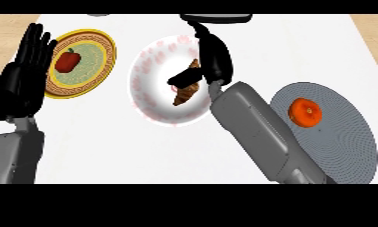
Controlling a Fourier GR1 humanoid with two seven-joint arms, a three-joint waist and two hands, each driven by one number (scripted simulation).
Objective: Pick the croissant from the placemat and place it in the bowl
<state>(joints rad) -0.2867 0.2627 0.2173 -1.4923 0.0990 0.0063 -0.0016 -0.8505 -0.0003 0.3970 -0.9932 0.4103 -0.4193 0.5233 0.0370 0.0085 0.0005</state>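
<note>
The brown croissant [186, 93] lies inside the white bowl with a pink pattern [148, 71] at the middle of the counter. My right hand [215, 61] hangs over the bowl's right half. Its fingers stretch fairly straight toward the far rim, and its thumb lies across the croissant's upper end, so the hand reads as open. The round grey placemat [343, 138] sits at the right, partly behind my right forearm, with an orange fruit [305, 112] on it. My left hand [26, 71] rests open at the left edge, fingers up.
A yellow patterned plate [96, 41] holding a red pepper [68, 61] stands left of the bowl, next to my left hand. A dark flat object [221, 18] shows at the counter's far edge behind the bowl.
</note>
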